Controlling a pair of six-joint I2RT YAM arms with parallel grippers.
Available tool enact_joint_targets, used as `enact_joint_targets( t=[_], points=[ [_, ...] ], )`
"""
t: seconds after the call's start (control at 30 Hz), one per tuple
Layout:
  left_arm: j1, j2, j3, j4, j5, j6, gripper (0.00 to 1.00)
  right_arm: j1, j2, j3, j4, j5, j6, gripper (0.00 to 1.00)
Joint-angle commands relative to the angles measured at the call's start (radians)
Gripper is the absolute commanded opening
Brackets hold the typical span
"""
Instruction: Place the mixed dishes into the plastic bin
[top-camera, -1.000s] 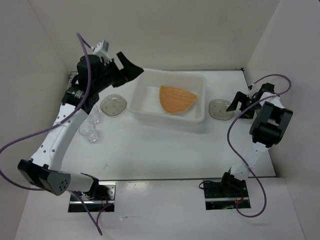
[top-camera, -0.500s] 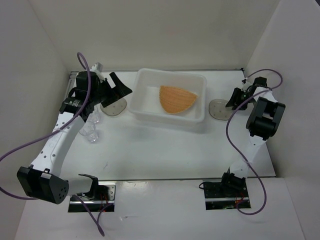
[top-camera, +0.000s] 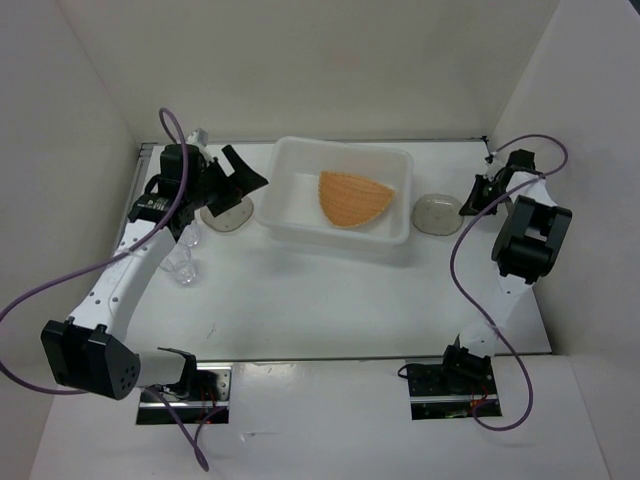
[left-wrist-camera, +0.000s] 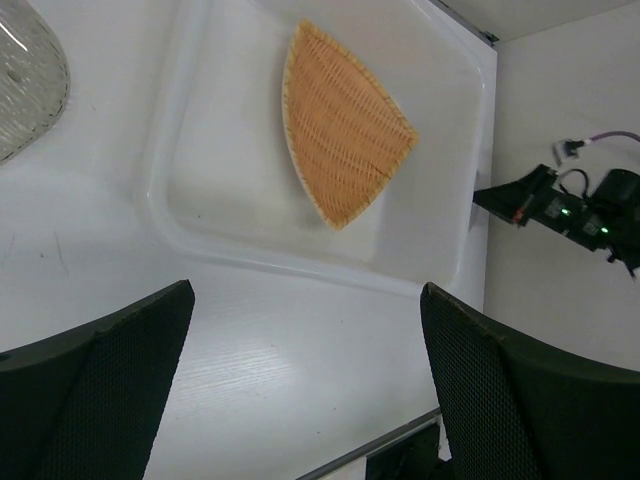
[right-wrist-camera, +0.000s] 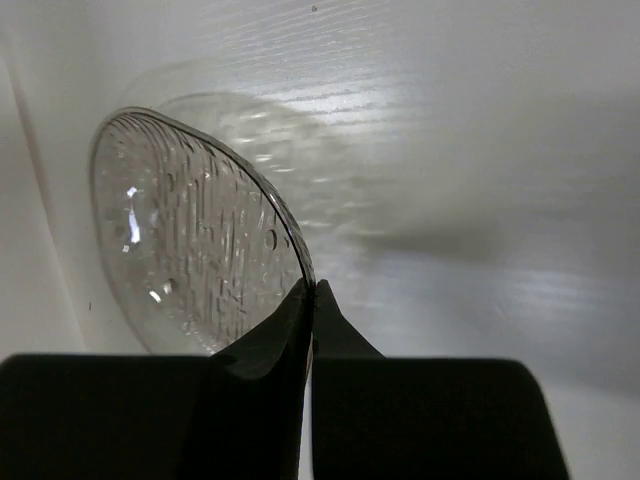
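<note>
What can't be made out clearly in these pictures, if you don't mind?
Left wrist: left oval dish cut off by frame edge.
Top view: that dish partly under the left end effector; clear cups too small for detail.
Right wrist: gripped rim of the right oval dish hidden between fingers of the right end effector.

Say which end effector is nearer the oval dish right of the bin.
Right end effector: grips the oval dish at its rim; left end effector is open, beyond the plastic bin.
</note>
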Motion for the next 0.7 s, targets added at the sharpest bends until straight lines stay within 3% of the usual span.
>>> enact_joint_targets(
  t=[0.0,0.2,0.33,0.53,0.67],
  points=[
    [0.006,-0.038,-0.021,0.031,-0.027,-0.024,1.0,-0.019,-0.26,-0.008,-0.007,0.09,-0.055,0.0],
    [0.006,-0.145,-0.079,-0.002,-0.076,-0.033,1.0,-0.028,-0.477,0.07,-0.049,0.024,-0.053,0.0],
    [0.032,-0.184,-0.119,-0.012,-0.076,-0.033,1.0,0.017,-0.5,0.243,-0.069,-0.067,-0.044,0.0],
    [0.062,-0.183,-0.139,-0.022,-0.045,-0.013,1.0,0.249,-0.253,0.495,-0.15,-0.106,-0.017,0.0],
    [0.084,-0.159,-0.078,-0.088,-0.056,0.046,1.0,0.434,-0.175,0.518,-0.133,-0.021,-0.01,0.0]
  ],
)
